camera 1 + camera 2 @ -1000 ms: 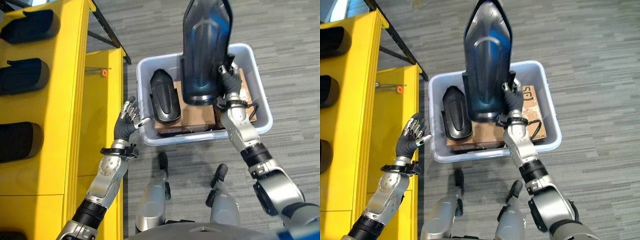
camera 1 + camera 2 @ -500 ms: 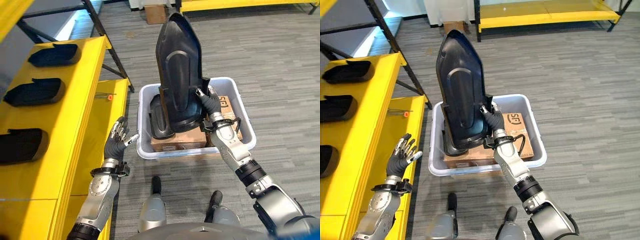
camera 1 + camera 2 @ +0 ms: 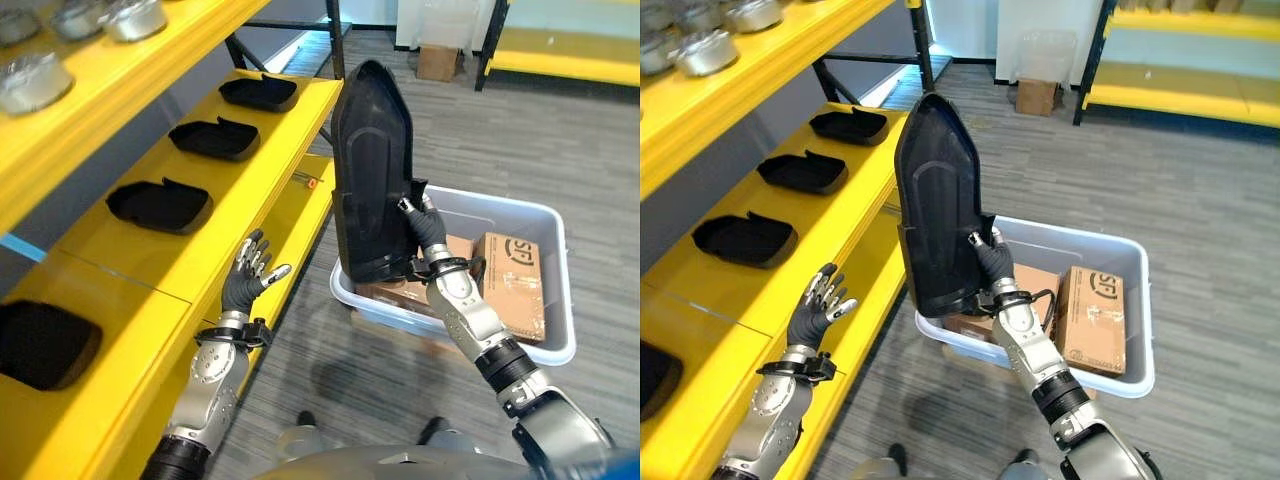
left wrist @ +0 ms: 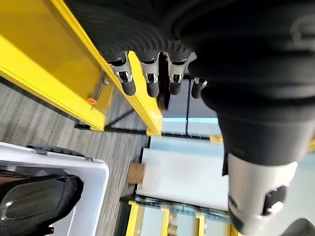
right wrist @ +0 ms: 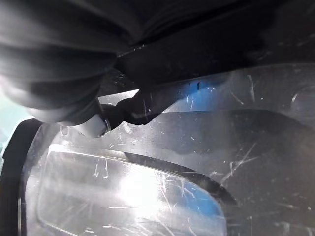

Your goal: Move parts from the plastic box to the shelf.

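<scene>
— Since a second ago the view has swung up toward the shelf, and the part now rides clear above the box instead of low over it. How is it held?

— At the fingers (image 3: 985,243): the right hand (image 3: 424,222) is curled onto the lower right edge of the long black part (image 3: 370,170), pinching it from one side only. The left hand (image 3: 245,283) hangs spread and empty just beside the yellow shelf (image 3: 262,196).

— What could go wrong?

— My guess: a grip that low on a tall piece lets it swing or slip, and its tip could clip the shelf edge on the way in.

— And its heading?

— Long axis close to upright, narrow end up, broad end down by the hand, above the near-left corner of the plastic box (image 3: 560,345), which holds cardboard boxes (image 3: 513,282). Black trays (image 3: 160,203) sit on the shelf.
</scene>
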`<state>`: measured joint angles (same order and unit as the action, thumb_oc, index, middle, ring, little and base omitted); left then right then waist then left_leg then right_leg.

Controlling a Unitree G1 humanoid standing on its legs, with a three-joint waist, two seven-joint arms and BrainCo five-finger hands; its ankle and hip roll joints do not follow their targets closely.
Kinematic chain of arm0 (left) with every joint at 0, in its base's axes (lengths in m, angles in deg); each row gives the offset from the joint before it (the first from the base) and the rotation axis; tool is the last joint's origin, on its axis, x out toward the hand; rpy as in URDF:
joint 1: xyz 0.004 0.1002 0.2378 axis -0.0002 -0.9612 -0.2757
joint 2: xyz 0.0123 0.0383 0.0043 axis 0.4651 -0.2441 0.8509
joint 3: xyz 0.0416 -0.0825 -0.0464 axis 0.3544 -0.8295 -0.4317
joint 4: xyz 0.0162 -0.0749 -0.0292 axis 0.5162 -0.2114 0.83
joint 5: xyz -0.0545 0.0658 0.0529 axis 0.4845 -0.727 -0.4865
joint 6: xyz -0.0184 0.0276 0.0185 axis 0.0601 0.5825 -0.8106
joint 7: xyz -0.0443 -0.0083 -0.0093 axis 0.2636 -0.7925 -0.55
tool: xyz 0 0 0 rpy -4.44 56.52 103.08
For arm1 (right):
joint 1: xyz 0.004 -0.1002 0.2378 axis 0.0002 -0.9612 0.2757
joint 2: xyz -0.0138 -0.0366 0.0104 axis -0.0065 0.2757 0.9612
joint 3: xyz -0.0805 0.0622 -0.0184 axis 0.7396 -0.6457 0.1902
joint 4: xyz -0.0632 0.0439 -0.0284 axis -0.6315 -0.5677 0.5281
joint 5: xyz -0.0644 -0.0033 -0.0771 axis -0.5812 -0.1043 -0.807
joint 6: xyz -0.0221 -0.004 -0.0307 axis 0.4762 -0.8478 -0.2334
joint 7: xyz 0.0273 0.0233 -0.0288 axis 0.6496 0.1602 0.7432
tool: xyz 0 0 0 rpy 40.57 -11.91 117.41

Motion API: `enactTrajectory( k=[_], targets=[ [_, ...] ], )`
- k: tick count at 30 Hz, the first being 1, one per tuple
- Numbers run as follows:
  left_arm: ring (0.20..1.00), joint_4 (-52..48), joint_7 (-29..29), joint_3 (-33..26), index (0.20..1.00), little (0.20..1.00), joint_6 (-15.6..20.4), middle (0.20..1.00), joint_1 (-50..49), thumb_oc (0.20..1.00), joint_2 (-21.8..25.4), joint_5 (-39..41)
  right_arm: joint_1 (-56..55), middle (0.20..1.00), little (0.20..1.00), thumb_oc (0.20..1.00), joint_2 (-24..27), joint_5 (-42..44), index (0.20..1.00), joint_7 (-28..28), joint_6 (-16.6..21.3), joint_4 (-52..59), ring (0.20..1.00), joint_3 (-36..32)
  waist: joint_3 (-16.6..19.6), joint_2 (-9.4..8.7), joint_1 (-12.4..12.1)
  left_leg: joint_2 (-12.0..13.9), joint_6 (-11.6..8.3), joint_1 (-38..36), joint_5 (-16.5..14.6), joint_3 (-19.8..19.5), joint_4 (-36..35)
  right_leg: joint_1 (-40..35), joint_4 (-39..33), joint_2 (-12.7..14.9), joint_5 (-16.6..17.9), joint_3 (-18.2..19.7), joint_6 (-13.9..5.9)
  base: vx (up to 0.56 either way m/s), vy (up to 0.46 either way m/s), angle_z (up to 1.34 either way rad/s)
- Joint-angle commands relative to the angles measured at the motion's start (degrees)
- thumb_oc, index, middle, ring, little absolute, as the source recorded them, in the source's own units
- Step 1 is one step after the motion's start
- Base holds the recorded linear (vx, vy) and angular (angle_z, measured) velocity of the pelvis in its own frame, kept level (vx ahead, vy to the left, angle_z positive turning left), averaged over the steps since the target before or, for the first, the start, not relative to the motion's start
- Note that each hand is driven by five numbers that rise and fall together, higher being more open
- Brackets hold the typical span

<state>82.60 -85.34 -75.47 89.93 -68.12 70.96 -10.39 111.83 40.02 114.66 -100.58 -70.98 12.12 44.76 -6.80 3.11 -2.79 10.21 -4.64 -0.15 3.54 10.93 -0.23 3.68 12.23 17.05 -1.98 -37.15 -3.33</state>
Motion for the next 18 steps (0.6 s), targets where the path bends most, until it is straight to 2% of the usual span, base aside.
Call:
enactTrajectory(
  k=[1, 2, 3, 5, 6, 8, 9, 12, 13, 14, 15, 16, 17, 18],
  targets=[
    [1.000, -4.24, 0.77, -0.89, 1.000, 1.000, 2.93, 1.000, 0.74, 1.000, 2.26, -2.55, 3.04, 0.200, 0.200, 0.200, -1.91, 1.66, 0.200, 0.41, 3.80, 5.36, 0.200, -2.83, 0.18, -0.40, -1.40, -0.82, 0.47, -5.25, -9.54, 0.33, 4.21, 0.25, -4.43, 1.98, 5.27, 0.65, -4.22, -0.08, 0.277, 0.15],
    [1.000, -4.33, 0.83, -1.22, 1.000, 1.000, 2.99, 1.000, 0.57, 1.000, 2.54, -2.82, 2.83, 0.200, 0.200, 0.200, -1.81, 1.28, 0.200, 0.46, 3.64, 5.42, 0.200, -3.16, 0.30, -0.61, -1.80, -1.95, 1.10, -5.07, -10.43, 0.06, 4.25, 0.06, -4.92, 2.97, 6.36, 0.57, -4.92, -0.10, 0.378, 0.07],
    [1.000, -4.63, 1.23, -1.74, 1.000, 1.000, 2.93, 1.000, 0.16, 1.000, 2.83, -3.39, 2.13, 0.200, 0.200, 0.200, -2.16, 0.97, 0.200, 0.96, 3.16, 5.24, 0.200, -3.52, 0.46, -1.25, -2.64, -4.26, 2.32, -4.57, -11.96, -0.18, 4.43, -0.81, -6.03, 4.91, 8.35, 0.06, -6.16, -0.07, 0.287, 0.03],
    [1.000, -4.74, 1.17, -2.11, 1.000, 1.000, 2.90, 1.000, -0.24, 1.000, 3.05, -3.67, 1.95, 0.200, 0.200, 0.200, -2.54, 1.21, 0.200, 1.07, 2.97, 4.98, 0.200, -3.67, 0.50, -1.72, -2.92, -5.54, 3.05, -4.09, -12.64, -0.50, 4.97, -1.28, -6.85, 6.04, 9.73, -0.21, -7.03, -0.08, 0.304, 0.17],
    [1.000, -4.69, 1.21, -2.95, 1.000, 1.000, 2.92, 1.000, -0.40, 1.000, 3.18, -4.20, 0.86, 0.200, 0.200, 0.200, -2.78, 1.37, 0.200, 1.40, 2.69, 5.57, 0.200, -4.38, 0.52, -2.42, -3.94, -7.74, 3.81, -3.37, -13.52, -1.50, 5.72, -2.41, -8.75, 7.98, 12.29, -0.82, -8.55, -0.10, 0.348, 0.31],
    [1.000, -4.90, 1.26, -3.23, 1.000, 1.000, 2.93, 1.000, -0.56, 1.000, 3.32, -4.27, 0.59, 0.200, 0.200, 0.200, -2.78, 1.36, 0.200, 1.46, 2.51, 5.78, 0.200, -4.57, 0.54, -2.73, -3.91, -8.66, 4.38, -2.91, -13.85, -2.30, 6.17, -2.72, -9.21, 8.55, 12.85, -0.74, -8.86, -0.05, 0.199, 0.32],
    [1.000, -4.57, 1.15, -3.36, 1.000, 1.000, 2.82, 1.000, -0.14, 1.000, 3.42, -5.10, 0.01, 0.200, 0.200, 0.200, -3.11, 1.36, 0.200, 1.52, 2.60, 5.79, 0.200, -5.16, 0.27, -3.02, -3.80, -9.39, 4.66, -2.74, -14.06, -3.06, 6.46, -2.74, -9.56, 9.11, 14.44, 0.60, -9.46, -0.04, 0.205, 0.39],
    [1.000, -4.84, 1.68, -3.42, 1.000, 1.000, 2.97, 1.000, 0.16, 1.000, 4.08, -5.89, -1.00, 0.200, 0.200, 0.200, -3.48, 1.49, 0.200, 1.89, 2.29, 5.91, 0.200, -5.77, 0.26, -2.79, -3.48, -10.93, 5.93, -3.01, -13.17, -4.27, 4.68, -2.33, -8.88, 9.81, 15.21, 2.99, -9.63, -0.01, 0.274, 0.48],
    [1.000, -4.94, 1.71, -2.93, 1.000, 1.000, 3.07, 1.000, 0.68, 1.000, 4.53, -6.21, -1.55, 0.200, 0.200, 0.200, -3.41, 1.36, 0.200, 1.99, 2.14, 6.49, 0.200, -5.58, 0.12, -2.41, -2.12, -11.36, 6.34, -3.81, -12.14, -5.40, 2.61, -0.93, -7.62, 8.12, 13.92, 8.80, -8.74, -0.02, 0.311, 0.66],
    [1.000, -4.78, 1.64, -2.65, 1.000, 1.000, 3.16, 1.000, 1.23, 1.000, 4.73, -6.74, -1.46, 0.200, 0.200, 0.200, -3.27, 1.69, 0.200, 2.20, 2.28, 6.75, 0.200, -5.49, -0.16, -2.53, -0.72, -12.13, 6.81, -3.69, -10.40, -6.34, 1.38, 1.07, -7.00, 6.10, 13.45, 14.68, -7.03, -0.02, 0.217, 0.63],
    [1.000, -4.77, 1.63, -2.66, 1.000, 1.000, 3.17, 1.000, 1.24, 1.000, 4.72, -6.75, -1.44, 0.200, 0.200, 0.200, -3.27, 1.69, 0.200, 2.20, 2.28, 6.74, 0.200, -5.48, -0.10, -2.55, -0.88, -12.13, 6.80, -3.70, -10.33, -6.16, 1.24, 1.37, -6.76, 6.10, 13.33, 14.93, -7.00, -0.03, 0.202, 0.76],
    [1.000, -4.03, 1.58, -2.38, 1.000, 1.000, 3.11, 1.000, 1.87, 1.000, 4.84, -6.74, -2.16, 0.200, 0.200, 0.200, -2.39, 2.32, 0.200, 3.01, 2.09, 8.42, 0.200, -5.08, -0.25, -2.61, 1.35, -12.73, 7.50, -4.19, -8.77, -8.17, -0.36, 3.21, -3.81, -2.71, 7.43, 25.05, -4.61, 0.02, 0.125, 0.77],
    [1.000, -4.01, 1.59, -2.38, 1.000, 1.000, 3.11, 1.000, 1.89, 1.000, 4.83, -6.74, -2.16, 0.200, 0.200, 0.200, -2.38, 2.33, 0.200, 3.01, 2.08, 8.45, 0.200, -5.08, -0.17, -2.65, 1.21, -12.74, 7.47, -4.10, -8.66, -8.02, -0.45, 3.49, -3.65, -2.71, 7.41, 25.23, -4.55, 0.04, 0.196, 0.62],
    [1.000, -4.17, 1.75, -2.31, 1.000, 1.000, 2.51, 1.000, 1.91, 1.000, 4.73, -6.77, -2.94, 0.200, 0.200, 0.200, -2.02, 3.86, 0.200, 4.36, 1.97, 8.55, 0.200, -4.15, -0.03, -3.15, 2.06, -13.58, 7.82, -4.35, -6.95, -10.00, -2.07, 3.93, -1.53, -10.26, 3.63, 29.58, -3.13, 0.02, 0.067, 0.37]
  ],
)
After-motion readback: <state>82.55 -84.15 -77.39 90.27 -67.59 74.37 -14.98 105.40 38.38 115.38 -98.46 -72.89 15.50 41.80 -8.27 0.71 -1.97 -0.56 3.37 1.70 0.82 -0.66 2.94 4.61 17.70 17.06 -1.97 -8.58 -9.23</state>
